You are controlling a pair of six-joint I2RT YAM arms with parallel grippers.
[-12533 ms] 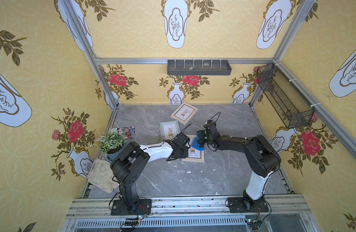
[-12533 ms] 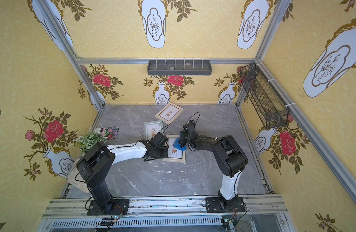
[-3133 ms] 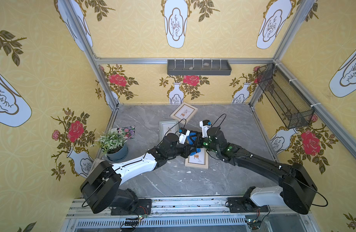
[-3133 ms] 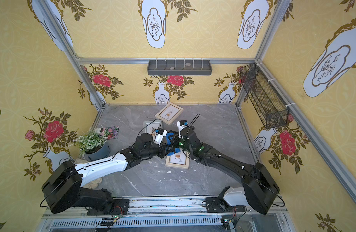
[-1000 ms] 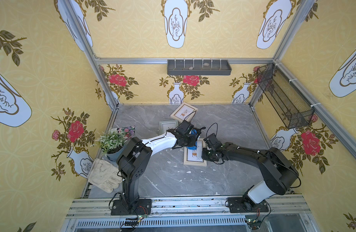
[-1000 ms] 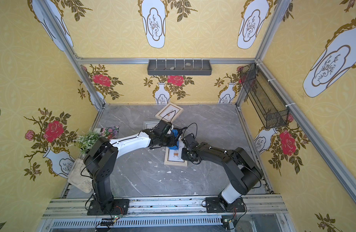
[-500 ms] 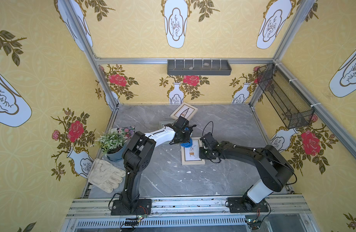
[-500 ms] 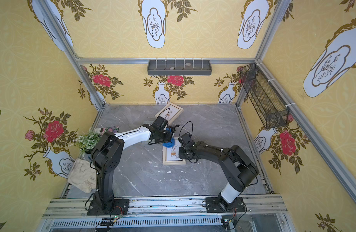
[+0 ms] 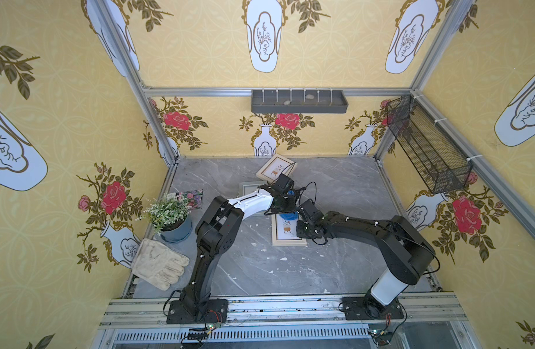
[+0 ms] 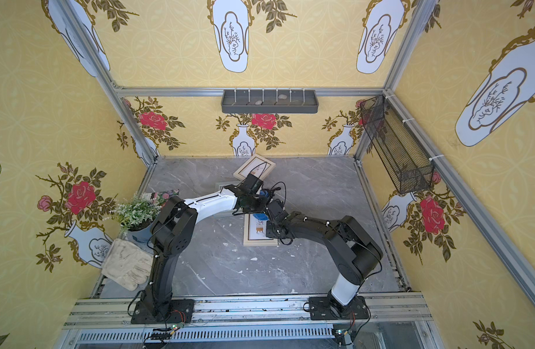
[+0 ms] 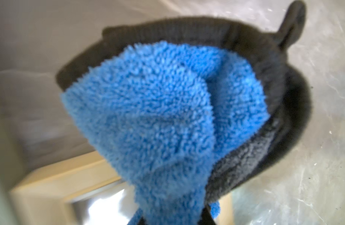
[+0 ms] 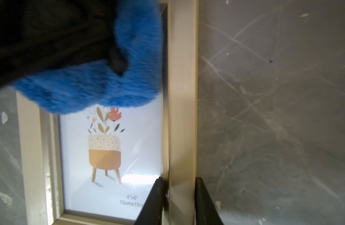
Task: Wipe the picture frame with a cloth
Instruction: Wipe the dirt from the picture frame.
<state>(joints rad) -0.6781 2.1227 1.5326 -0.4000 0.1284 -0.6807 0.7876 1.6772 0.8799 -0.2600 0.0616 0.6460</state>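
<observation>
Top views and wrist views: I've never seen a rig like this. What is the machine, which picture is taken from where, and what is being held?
Two robot arms are bolted at the near edge of a grey table inside a wallpapered booth. The two wide pictures come from one camera head overhead, so they show almost the same view twice. Each close-up comes from a camera on one arm's wrist, looking along its pincer.

The left pincer is shut on a bunched blue cloth, which covers the far end of the picture frame. The right pincer is shut on that frame's side rail, one finger on each side.

Also on the table are a potted plant, an off-white work glove and two more frames farther back.
</observation>
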